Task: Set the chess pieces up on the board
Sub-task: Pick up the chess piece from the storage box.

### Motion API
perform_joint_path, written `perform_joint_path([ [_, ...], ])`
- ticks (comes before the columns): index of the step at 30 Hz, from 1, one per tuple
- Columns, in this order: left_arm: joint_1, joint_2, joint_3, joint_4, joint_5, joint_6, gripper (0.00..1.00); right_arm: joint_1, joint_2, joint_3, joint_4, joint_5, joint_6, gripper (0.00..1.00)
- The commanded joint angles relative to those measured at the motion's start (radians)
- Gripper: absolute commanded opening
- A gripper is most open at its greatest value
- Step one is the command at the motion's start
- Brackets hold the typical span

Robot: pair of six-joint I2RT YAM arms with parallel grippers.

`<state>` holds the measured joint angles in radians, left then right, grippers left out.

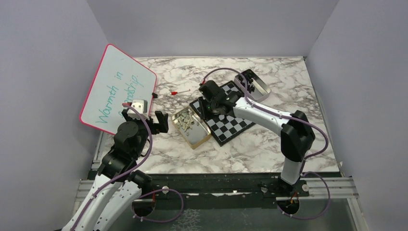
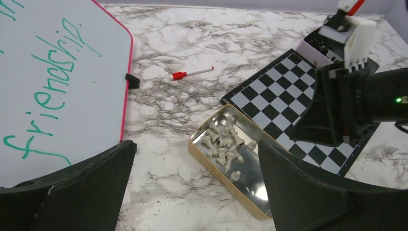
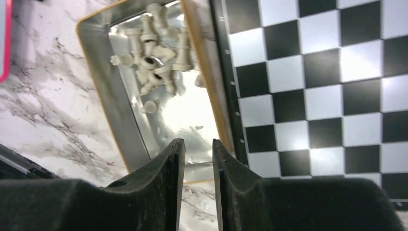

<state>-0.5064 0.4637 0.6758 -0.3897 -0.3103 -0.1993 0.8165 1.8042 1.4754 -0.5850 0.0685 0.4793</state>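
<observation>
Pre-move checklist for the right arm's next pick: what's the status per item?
1. Right pincer empty: ok, narrow gap, nothing in it.
2. Right pincer over a piece: not ok, its tips line up with the tin's bare end.
3. Chess pieces pickable singly: cannot tell, mostly heaped.
4. Left pincer out of the way: ok, wide open beside the whiteboard.
5. Board squares free: cannot tell, those in view bare, some hidden.

Through my left pincer [image 2: 196, 149], its fingers spread wide, I see pale chess pieces [image 2: 222, 142] heaped in a tin [image 2: 250, 192] on the marble bench [image 2: 192, 38] just beside the board [image 2: 274, 91], the right arm [image 2: 375, 96] over it, a red-capped marker [image 2: 192, 73] beyond.
</observation>
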Motion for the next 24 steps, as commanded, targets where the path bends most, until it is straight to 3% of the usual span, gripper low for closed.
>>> perform_joint_path([
  [1,-0.005,-0.02,-0.006,0.025,0.01,0.011,0.99,0.061,0.081,0.068,0.047,0.059,-0.024,0.33],
  [24,-0.004,-0.055,-0.007,0.023,-0.015,0.012,0.99,0.118,0.334,0.251,0.018,0.209,-0.106,0.34],
])
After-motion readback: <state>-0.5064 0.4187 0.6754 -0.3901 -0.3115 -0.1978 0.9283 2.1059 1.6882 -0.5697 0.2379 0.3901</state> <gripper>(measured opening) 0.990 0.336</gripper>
